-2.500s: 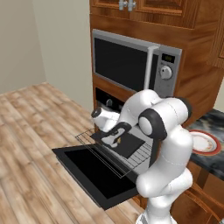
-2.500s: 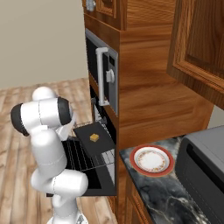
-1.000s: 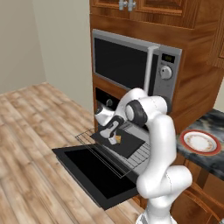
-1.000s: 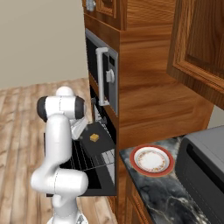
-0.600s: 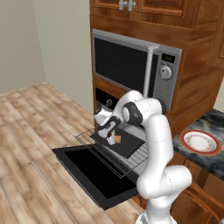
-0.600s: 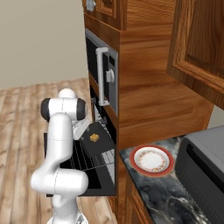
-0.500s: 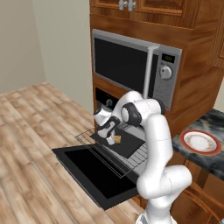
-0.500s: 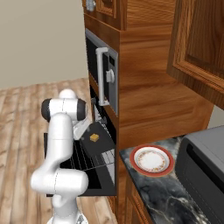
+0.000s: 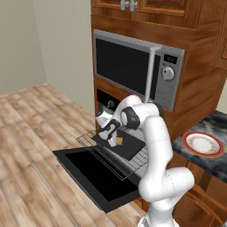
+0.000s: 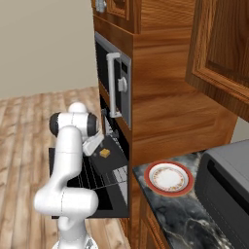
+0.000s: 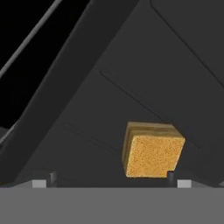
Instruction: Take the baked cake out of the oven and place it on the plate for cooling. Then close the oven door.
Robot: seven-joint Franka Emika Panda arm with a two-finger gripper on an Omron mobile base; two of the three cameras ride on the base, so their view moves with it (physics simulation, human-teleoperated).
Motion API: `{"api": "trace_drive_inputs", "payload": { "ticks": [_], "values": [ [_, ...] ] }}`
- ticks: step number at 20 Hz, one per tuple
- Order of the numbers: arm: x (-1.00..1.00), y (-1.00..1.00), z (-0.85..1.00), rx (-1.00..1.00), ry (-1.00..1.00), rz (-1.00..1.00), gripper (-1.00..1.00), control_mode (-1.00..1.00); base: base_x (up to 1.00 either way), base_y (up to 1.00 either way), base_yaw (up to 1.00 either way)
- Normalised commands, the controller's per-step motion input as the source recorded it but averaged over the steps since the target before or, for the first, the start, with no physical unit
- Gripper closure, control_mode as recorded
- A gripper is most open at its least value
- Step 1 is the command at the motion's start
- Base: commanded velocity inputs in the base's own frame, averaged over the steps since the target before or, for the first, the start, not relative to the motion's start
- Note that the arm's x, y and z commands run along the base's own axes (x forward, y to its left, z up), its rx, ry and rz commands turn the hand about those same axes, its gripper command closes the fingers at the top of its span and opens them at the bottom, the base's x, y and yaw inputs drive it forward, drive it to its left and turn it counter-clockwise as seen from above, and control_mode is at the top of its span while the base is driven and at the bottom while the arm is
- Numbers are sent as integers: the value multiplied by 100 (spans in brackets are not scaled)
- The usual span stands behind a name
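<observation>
Since the earlier frames, the white arm's gripper [image 9: 113, 135] has swung down over the small golden-tan cake [image 11: 152, 150] on the flat dark baking tray [image 9: 128, 146]. Jaws spread wide, nothing held; reaching for the cake, next lower and close.

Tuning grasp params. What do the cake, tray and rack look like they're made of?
Cake: porous golden sponge, going by its grainy matte faces, likely soft.
Tray: flat dark sheet with a dull finish, probably coated metal, though the render leaves it open.
Rack: thin pale grey wires in a grid, which reads as bare steel.
</observation>
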Motion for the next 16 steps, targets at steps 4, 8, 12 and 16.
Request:
{"api": "trace_drive_inputs", "payload": {
  "ticks": [4, 8, 12, 16],
  "values": [
    [18, -11, -16, 0, 0, -3, -100, -100, 0, 0, 0],
    [20, -5, -14, 0, 0, -2, -100, -100, 0, 0, 0],
    [21, -4, -15, 0, 0, -2, -100, -100, 0, 0, 0],
    [22, -1, -17, 0, 0, -2, -100, -100, 0, 0, 0]
  ]
}}
